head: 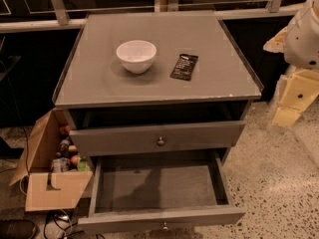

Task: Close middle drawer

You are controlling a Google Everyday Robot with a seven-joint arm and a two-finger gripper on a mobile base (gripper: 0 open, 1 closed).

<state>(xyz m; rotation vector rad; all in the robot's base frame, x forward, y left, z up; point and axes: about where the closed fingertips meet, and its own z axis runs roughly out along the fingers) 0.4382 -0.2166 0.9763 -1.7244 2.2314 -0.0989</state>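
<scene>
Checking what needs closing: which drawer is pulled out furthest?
The middle drawer, empty, below the slightly open top drawer; the end effector hangs at right.

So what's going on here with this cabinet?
The middle drawer is pulled far out and empty, not yet closed. The robot's pincer hangs off to the right of the cabinet, touching nothing. The drawer above is slightly open; a white bowl and dark packet sit on top.
</scene>
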